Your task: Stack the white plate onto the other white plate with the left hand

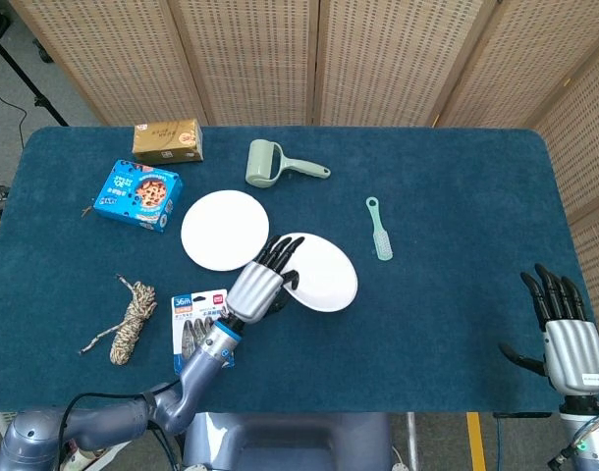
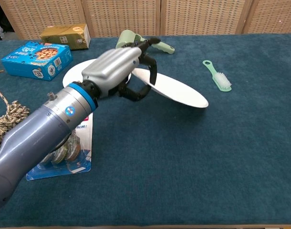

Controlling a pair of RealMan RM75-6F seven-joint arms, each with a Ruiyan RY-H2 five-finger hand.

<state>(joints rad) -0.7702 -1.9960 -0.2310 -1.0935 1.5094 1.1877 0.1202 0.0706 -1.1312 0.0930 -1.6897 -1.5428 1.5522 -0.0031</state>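
Observation:
My left hand (image 1: 259,286) (image 2: 118,71) grips the near-left rim of a white plate (image 1: 320,272) (image 2: 176,89) and holds it tilted above the blue cloth, fingers over the top and thumb under the edge. The other white plate (image 1: 221,230) (image 2: 77,76) lies flat on the table just left of it, partly hidden by the hand in the chest view. My right hand (image 1: 565,329) stays at the table's front right corner with its fingers spread, holding nothing.
A green lint roller (image 1: 271,164) (image 2: 128,40) and a green brush (image 1: 379,230) (image 2: 218,76) lie behind and to the right. A blue box (image 1: 138,194), a tan box (image 1: 168,139), a rope bundle (image 1: 129,318) and a blister pack (image 1: 194,320) sit to the left.

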